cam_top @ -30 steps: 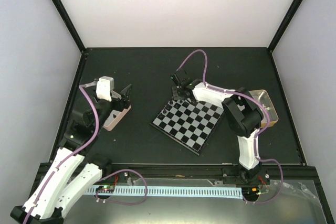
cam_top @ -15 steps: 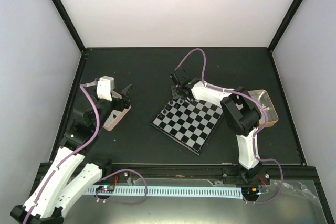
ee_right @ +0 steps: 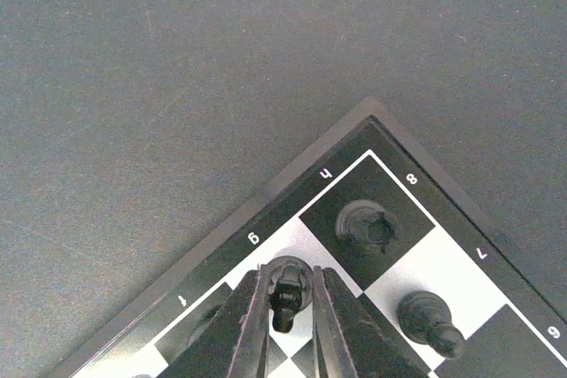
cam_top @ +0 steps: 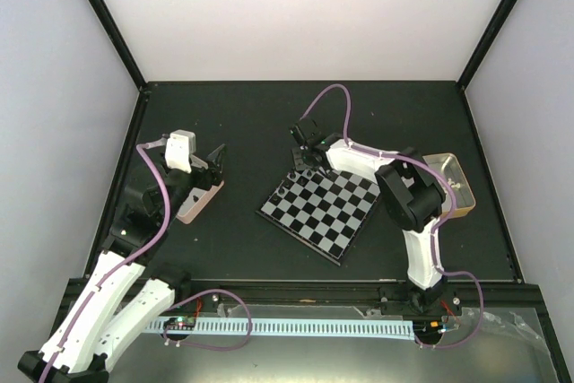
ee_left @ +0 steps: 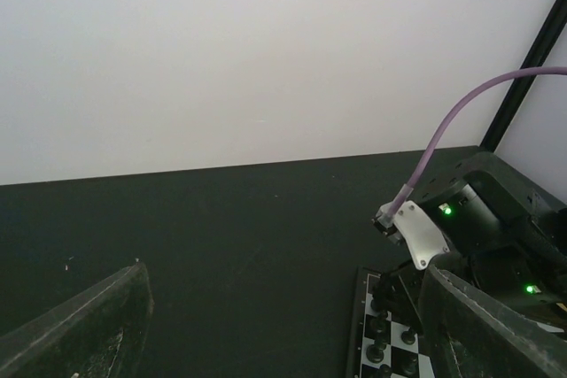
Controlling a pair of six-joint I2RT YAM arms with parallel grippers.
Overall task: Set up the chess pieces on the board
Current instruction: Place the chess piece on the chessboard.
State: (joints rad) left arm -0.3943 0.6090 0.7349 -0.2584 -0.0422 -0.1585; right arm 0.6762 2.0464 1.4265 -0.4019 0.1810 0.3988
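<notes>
Right gripper [ee_right: 291, 273]: narrow, fingers either side of a black piece [ee_right: 285, 297]. Gripping or not, can't tell.
Black piece: upright, near the board's [cam_top: 323, 217] far corner.
Left gripper [ee_left: 282, 276]: wide open, well left of the board.

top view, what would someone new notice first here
The tilted chessboard mid-table, almost bare, draws the eye first. At its far corner the right gripper brackets a black piece, with other black pieces on squares beside it. The left gripper hangs open by a tin at the left.
</notes>
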